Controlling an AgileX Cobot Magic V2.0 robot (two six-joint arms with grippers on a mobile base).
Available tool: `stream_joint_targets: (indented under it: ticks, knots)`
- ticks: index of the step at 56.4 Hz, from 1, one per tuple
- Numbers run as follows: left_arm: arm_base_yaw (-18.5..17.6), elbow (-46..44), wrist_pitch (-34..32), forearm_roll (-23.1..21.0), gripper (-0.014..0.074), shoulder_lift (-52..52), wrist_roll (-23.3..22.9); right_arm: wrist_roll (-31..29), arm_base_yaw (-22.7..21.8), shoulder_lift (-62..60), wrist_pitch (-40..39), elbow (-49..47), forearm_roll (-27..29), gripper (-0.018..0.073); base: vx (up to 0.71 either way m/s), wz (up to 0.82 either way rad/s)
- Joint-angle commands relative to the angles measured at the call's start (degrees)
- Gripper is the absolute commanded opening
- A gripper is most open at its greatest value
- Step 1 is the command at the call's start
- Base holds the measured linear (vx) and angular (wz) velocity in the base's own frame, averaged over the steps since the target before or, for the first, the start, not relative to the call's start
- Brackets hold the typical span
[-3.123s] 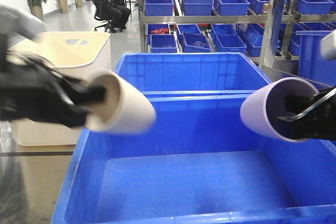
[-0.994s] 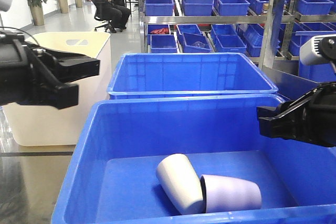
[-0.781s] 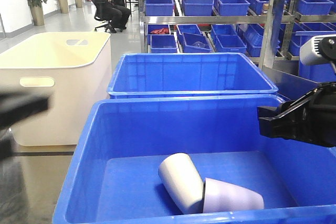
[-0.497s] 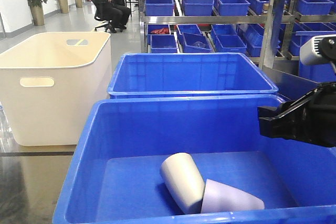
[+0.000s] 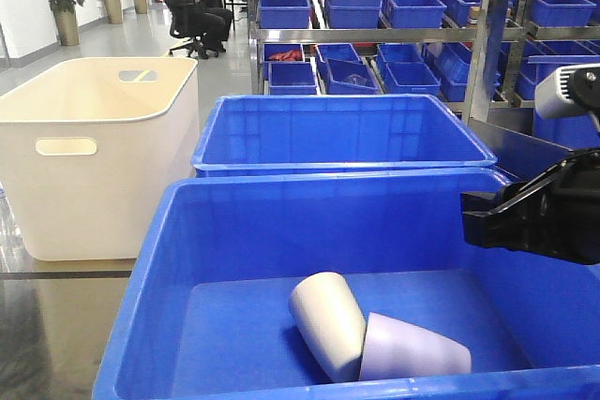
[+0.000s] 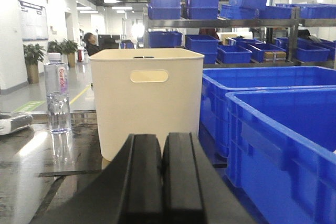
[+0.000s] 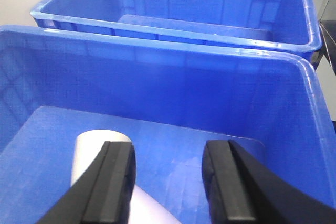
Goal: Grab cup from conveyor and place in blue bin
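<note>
Right tool (image 7: 168,182) parted over smooth blue bin (image 5: 150,259), left tool (image 6: 163,177) pressed together, two tapered matte cups (image 5: 328,325), seemingly touching

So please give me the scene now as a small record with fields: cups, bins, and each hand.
cups: beige cup and lilac cup, both lying on their sides, touching, on the floor of the blue bin
other bins: second blue bin behind; cream tub to its left
left hand: shut, empty, facing the cream tub
right hand: open, empty, above the blue bin

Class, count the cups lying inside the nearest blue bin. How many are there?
2: a cream cup lies mid-floor in the blue bin, and a lilac cup lies touching its right side.
</note>
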Motion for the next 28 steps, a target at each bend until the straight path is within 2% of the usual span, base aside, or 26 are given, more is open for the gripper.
stream_joint_targets:
  ticks: [1,14,28]
  knots:
    - [0.35,0.13,-4.64,0.14,0.0135,-0.51,-0.45,-0.01,-0.08,-1.01,-4.34,-1.64,-0.54,0.0367,0.0,0.0]
    - [0.35,4.5,-4.64,0.2,0.0135,-1.79,-0.45,-0.01,-0.08,-1.01,-4.34,-1.64,-0.54,0.0367,0.0,0.0]
    - [0.35,17.42,-4.64,-0.39,0.0135,-1.85,-0.45,-0.01,-0.08,-1.01,-4.34,-1.64,-0.54,0.0367,0.0,0.0]
